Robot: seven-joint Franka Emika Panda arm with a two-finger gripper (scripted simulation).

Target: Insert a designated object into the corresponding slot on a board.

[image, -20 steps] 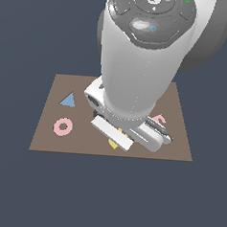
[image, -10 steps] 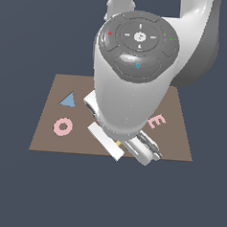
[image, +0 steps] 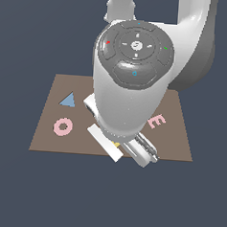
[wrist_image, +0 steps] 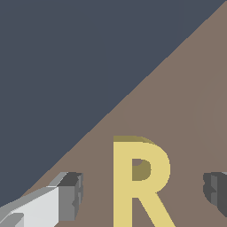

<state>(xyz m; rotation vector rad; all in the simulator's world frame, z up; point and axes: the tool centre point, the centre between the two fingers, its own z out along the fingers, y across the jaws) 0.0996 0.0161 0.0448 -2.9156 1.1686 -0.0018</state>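
The wrist view gives the clear look at the yellow letter R [wrist_image: 139, 179]: it lies flat on the brown board [wrist_image: 195, 111], close to the board's edge, with the dark ground beyond. The two fingertips [wrist_image: 71, 195] stand on either side of the letter, spread wide with bare board between each pad and the yellow piece, so the gripper [wrist_image: 144, 193] is open and holds nothing. The letter's long axis, its stem, runs crosswise to the line between the fingers, and its rounded bowl lies nearer the camera than its legs.

The exterior view hides most of this. The arm's grey body covers the middle of the board [image: 178, 144], and only a small yellow sliver of the letter R [image: 115, 144] shows beneath the gripper [image: 129, 152], near the board's front edge. What that view adds is the rest of the board: one blue triangle [image: 68, 100] and one pink ring O [image: 62, 127] toward the exterior view's left, and one pink letter E [image: 156, 121] toward its right. No R-shaped slot can be made out in either view.
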